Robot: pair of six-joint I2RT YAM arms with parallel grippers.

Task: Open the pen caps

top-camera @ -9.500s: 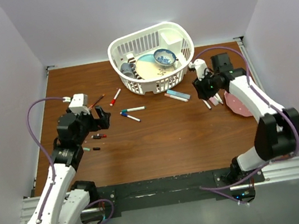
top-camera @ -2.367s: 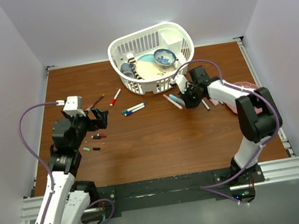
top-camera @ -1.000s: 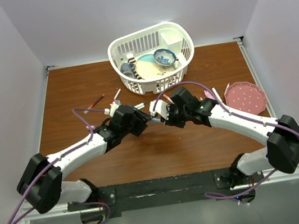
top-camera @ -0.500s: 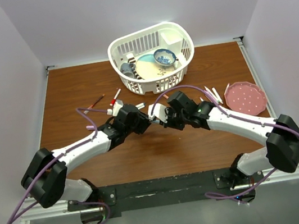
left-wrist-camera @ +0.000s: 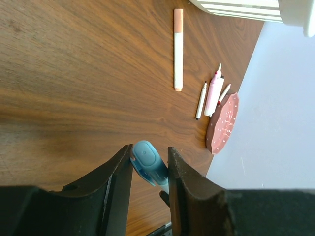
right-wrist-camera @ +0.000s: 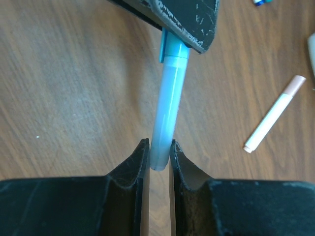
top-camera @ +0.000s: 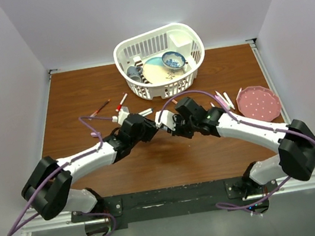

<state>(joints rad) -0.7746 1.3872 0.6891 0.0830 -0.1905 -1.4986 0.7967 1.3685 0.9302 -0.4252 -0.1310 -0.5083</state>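
Note:
A teal pen is held in the air between my two grippers over the middle of the table [top-camera: 83,100]. My left gripper [top-camera: 151,125] [left-wrist-camera: 149,150] is shut on its teal pen cap [left-wrist-camera: 146,161] [right-wrist-camera: 174,49], with a finger pressed to each side. My right gripper [top-camera: 166,122] [right-wrist-camera: 158,146] is shut on the tail end of the pale blue barrel [right-wrist-camera: 167,103]. The cap sits on the barrel. In the top view the pen itself is mostly hidden by the two gripper heads.
A white basket [top-camera: 140,86] of dishes stands at the back centre. A pink plate [top-camera: 257,103] [left-wrist-camera: 221,123] lies at the right, with thin pens [top-camera: 223,98] [left-wrist-camera: 211,91] beside it. A pink-capped marker [left-wrist-camera: 178,49] [right-wrist-camera: 275,113] lies near. A red-capped marker [top-camera: 120,103] lies at left.
My left jaws have narrowed onto the teal cap. Both grippers have shifted inwards and a little towards the front, now meeting at the pen.

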